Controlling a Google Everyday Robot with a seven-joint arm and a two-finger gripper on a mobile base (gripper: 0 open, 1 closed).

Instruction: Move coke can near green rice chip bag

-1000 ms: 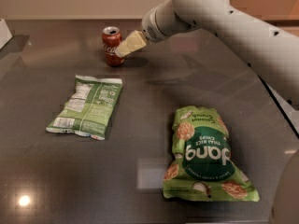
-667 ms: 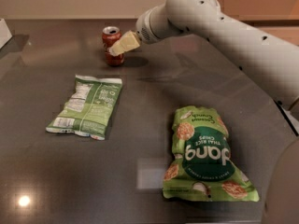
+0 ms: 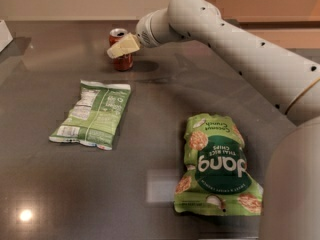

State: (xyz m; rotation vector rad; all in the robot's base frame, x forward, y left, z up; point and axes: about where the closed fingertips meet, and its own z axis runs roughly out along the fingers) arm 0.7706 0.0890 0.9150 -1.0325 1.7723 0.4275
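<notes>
The coke can (image 3: 122,62), small and red with a silver top, stands upright at the back of the dark table, left of centre. My gripper (image 3: 123,45) reaches in from the right on the white arm and lies across the can's upper half, hiding part of it. The green rice chip bag (image 3: 216,165), puffy and bright green with white "dang" lettering, lies flat at the front right, well away from the can.
A flatter pale green-and-white bag (image 3: 93,113) with a nutrition label lies at the left middle. The white arm (image 3: 235,44) spans the back right. A white object (image 3: 4,33) sits at the far left edge. Bare table (image 3: 160,109) lies between the bags.
The arm has swung left and the gripper has moved from just right of the can to across its front. The can and both bags have not moved.
</notes>
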